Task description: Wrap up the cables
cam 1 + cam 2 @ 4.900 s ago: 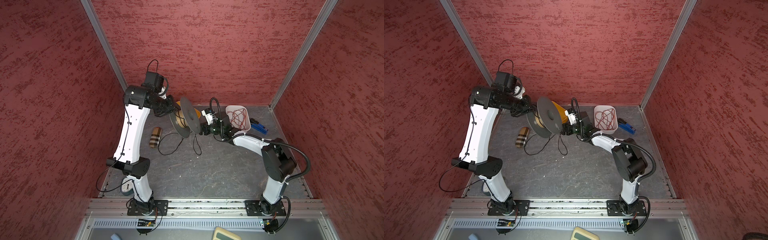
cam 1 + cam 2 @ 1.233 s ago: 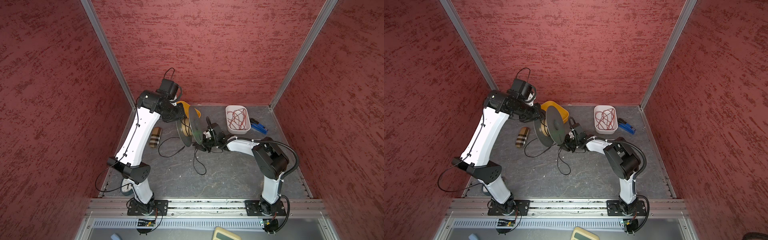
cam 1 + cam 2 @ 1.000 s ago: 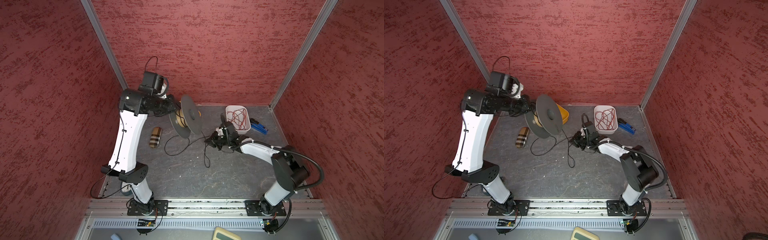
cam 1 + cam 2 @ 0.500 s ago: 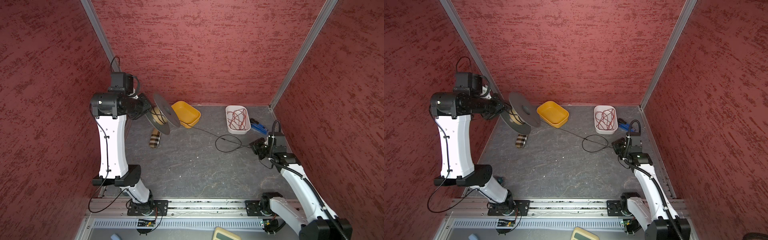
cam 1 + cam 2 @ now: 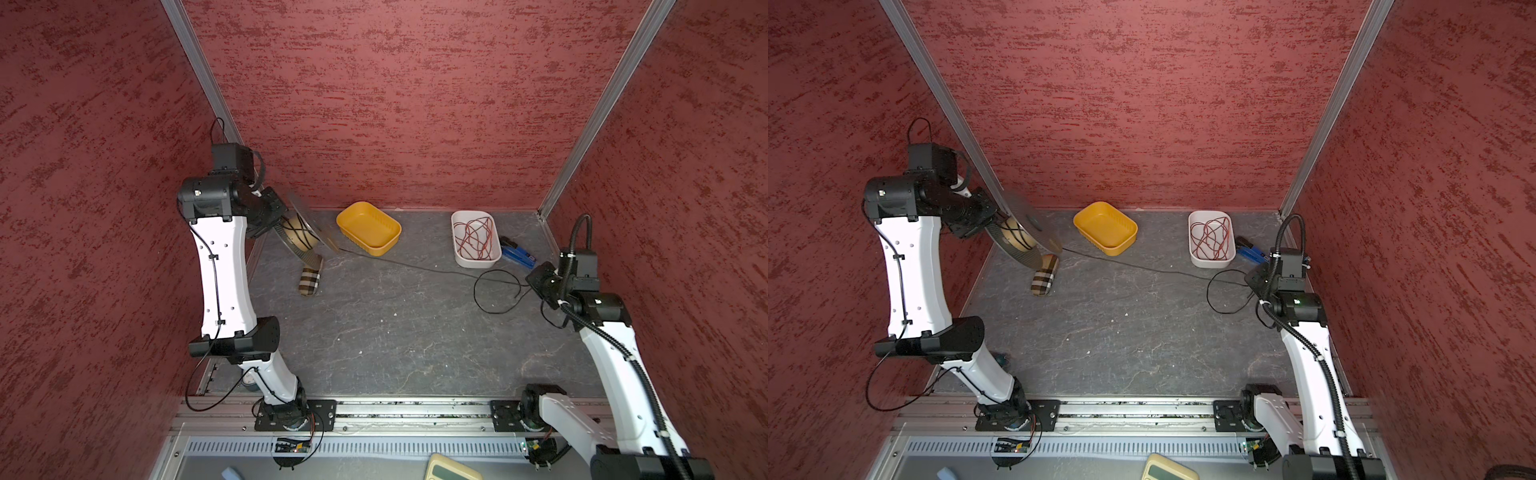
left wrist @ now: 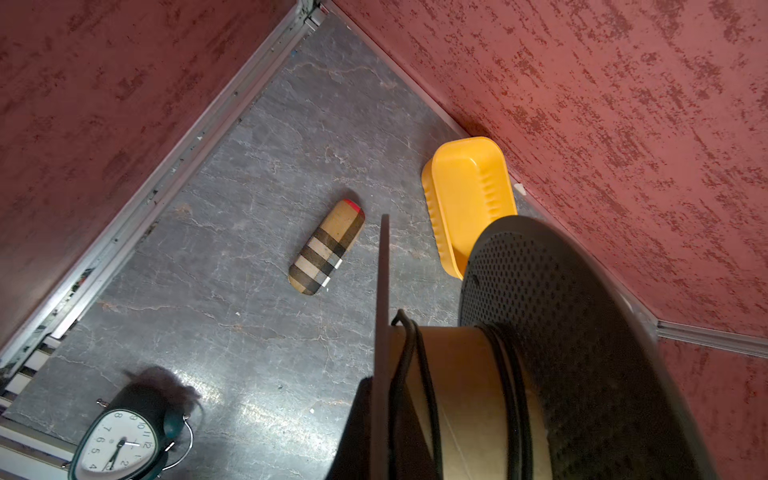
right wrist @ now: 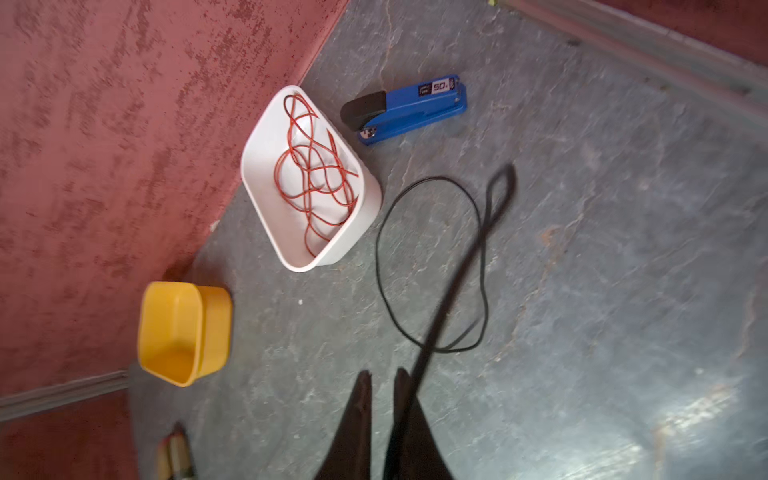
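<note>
My left claw (image 5: 277, 220) is clamped on the grey spool (image 5: 305, 232), which I hold up off the counter (image 5: 395, 340) in the far left corner, tilted, its perforated flange facing the room. From my left wrist I see the cardboard core with a few turns of the cable (image 6: 415, 374) lying on it, some against each flange. Below the spool lies the plaid case (image 5: 311, 280), flat on the counter, and a small alarm clock (image 6: 120, 444) sits nearer my base. The cable (image 5: 415, 266) leaves the spool's lower edge, runs in a nearly straight line past the front of the yellow tray (image 5: 374, 248) and the white tray (image 5: 476, 262), then curls into one loose loop on the counter just beside my right claw (image 5: 534, 282). In both top views that claw hovers low at the right edge, close to the blue stapler (image 5: 517, 257). From my right wrist, the right claw (image 7: 380, 374) shows its two dark fingers a narrow slit apart, and the cable (image 7: 378, 249) comes in blurred alongside one finger; whether it touches that finger I cannot tell. The white tray holds a tangle of red wires (image 5: 473, 237); the yellow tray has nothing in it that I can see.
</note>
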`<state>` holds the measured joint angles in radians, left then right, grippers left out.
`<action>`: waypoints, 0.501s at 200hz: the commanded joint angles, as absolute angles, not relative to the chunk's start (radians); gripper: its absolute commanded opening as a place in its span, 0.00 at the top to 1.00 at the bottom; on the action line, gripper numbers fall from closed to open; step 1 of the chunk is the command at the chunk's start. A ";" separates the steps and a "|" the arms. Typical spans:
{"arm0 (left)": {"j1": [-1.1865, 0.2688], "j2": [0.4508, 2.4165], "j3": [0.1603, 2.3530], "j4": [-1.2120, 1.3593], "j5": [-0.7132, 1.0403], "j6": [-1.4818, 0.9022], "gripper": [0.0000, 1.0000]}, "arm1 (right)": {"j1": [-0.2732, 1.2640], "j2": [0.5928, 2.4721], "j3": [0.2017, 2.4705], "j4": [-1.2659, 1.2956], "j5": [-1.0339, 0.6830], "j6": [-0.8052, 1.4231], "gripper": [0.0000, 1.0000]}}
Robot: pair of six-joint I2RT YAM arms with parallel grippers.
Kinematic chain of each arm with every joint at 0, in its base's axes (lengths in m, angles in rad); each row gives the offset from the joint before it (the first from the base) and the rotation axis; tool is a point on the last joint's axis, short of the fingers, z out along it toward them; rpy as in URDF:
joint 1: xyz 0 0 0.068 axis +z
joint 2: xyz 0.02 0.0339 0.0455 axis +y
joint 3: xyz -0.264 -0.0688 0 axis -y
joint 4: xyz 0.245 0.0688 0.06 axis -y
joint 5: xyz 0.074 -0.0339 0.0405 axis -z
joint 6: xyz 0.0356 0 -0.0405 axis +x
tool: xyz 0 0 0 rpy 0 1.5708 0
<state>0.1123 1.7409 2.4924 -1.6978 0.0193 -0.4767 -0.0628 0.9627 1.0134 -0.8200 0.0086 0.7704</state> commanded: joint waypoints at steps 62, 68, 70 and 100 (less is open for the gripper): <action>-0.132 1.771 2.461 -1.703 -0.003 -0.540 1.00 | 0.004 1.023 0.968 -0.703 -0.221 0.597 0.28; -0.148 1.775 2.456 -1.699 -0.003 -0.546 1.00 | 0.018 1.041 0.968 -0.692 -0.239 0.593 0.27; -0.152 1.776 2.454 -1.698 -0.003 -0.547 1.00 | 0.024 1.048 0.967 -0.686 -0.242 0.591 0.26; -0.200 1.793 2.449 -1.684 0.001 -0.560 1.00 | 0.163 1.073 0.952 -0.536 -0.279 0.530 0.20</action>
<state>-0.1764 1.7855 2.4294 -1.6890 -0.0113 -0.5270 0.0765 1.0786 0.9768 -0.6918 -0.2077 0.5957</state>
